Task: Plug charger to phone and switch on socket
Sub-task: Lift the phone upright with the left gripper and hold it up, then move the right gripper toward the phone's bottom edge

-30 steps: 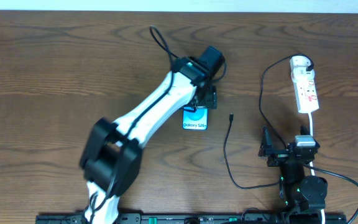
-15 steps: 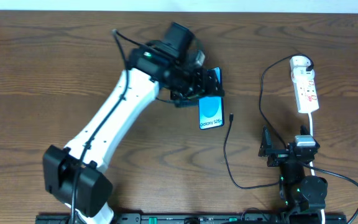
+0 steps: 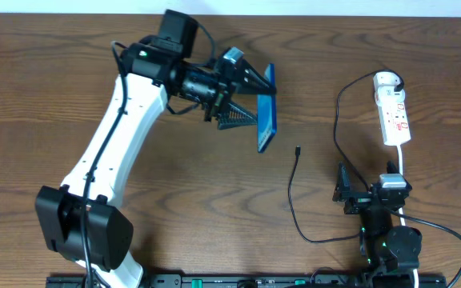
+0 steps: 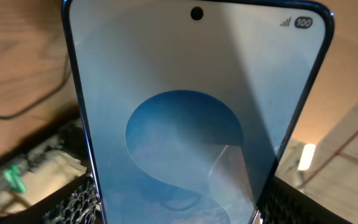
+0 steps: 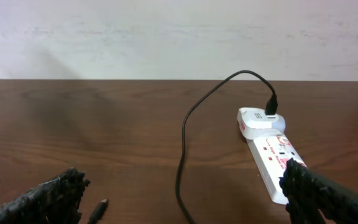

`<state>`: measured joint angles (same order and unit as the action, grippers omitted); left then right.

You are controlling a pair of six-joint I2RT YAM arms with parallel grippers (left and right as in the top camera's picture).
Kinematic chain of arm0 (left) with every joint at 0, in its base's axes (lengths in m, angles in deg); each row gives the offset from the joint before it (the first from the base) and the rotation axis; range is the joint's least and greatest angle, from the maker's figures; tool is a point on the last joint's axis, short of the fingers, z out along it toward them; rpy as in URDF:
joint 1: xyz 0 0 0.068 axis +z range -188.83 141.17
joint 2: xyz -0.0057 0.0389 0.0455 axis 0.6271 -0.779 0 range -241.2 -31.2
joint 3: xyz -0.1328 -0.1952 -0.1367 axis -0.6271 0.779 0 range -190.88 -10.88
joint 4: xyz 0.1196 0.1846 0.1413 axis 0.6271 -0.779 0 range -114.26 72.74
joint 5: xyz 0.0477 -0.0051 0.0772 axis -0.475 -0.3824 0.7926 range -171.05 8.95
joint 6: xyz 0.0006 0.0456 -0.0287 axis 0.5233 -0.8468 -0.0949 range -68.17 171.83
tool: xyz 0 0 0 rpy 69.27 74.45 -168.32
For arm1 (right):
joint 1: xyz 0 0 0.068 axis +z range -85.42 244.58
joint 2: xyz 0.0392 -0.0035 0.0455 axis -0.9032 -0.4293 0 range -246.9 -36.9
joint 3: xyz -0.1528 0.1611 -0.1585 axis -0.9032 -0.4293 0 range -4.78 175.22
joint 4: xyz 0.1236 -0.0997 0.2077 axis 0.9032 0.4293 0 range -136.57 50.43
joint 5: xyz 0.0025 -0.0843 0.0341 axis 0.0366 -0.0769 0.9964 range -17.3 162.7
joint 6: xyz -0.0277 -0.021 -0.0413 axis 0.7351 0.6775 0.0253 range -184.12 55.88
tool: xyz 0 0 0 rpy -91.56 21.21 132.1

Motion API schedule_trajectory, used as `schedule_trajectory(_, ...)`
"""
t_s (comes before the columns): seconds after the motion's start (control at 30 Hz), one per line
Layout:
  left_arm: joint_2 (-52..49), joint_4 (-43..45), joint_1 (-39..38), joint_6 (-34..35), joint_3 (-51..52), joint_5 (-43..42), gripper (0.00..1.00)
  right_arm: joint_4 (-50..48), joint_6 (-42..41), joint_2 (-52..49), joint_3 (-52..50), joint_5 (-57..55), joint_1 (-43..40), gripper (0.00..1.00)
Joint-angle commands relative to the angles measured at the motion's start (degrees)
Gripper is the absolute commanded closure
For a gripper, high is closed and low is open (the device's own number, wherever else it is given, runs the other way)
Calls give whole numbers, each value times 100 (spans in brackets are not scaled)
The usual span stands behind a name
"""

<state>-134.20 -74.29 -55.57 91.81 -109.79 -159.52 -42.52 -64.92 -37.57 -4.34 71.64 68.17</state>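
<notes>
My left gripper (image 3: 256, 102) is shut on the phone (image 3: 266, 112), holding it off the table and tipped on edge, so only a thin blue sliver shows from overhead. In the left wrist view the blue screen (image 4: 191, 112) fills the frame between my fingers (image 4: 73, 202). The charger (image 3: 292, 200) is a thin black cable on the table, and its loose tip (image 3: 297, 150) lies just right of and below the phone. The cable's other end runs to the far end of the white socket (image 3: 393, 112). My right gripper (image 3: 370, 190) stands open near the front edge, with the tip (image 5: 97, 210) and the socket (image 5: 269, 155) ahead of it.
The socket's thick white cord (image 3: 402, 164) runs toward the front beside my right arm. A pale wall (image 5: 166, 37) stands behind the table's far edge. Bare brown wood (image 3: 374, 48) lies around the things.
My left arm has lifted the phone off the table and tipped it from flat onto its edge. The right arm, the cable and the socket have not moved.
</notes>
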Motion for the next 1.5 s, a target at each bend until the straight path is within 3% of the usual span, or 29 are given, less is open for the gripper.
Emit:
schedule_trajectory(0.0, 175, -9, 168, 634, -66, -514, 22, 22, 48, 28, -13, -28, -17, 1)
schedule_trajectory(0.27, 175, 125, 372, 1493, -66, -988, 22, 22, 48, 28, -13, -26, -17, 1)
schedule_trajectory(0.57, 175, 951, 372, 2369, -66, -1163, 22, 22, 48, 28, -13, -28, -17, 1)
schedule_trajectory(1.1, 175, 1047, 372, 2402, -66, -1161, 22, -234, 87, 28, -13, -247, -17, 1)
schedule_trajectory(1.33, 175, 1047, 372, 2398, -66, -1163, 22, -1735, -2168, 28, -13, 2210, -13, 1)
schedule_trajectory(1.47, 175, 1047, 372, 2398, -66, -1161, 22, -2988, -2275, 28, -2, 3051, -15, 1)
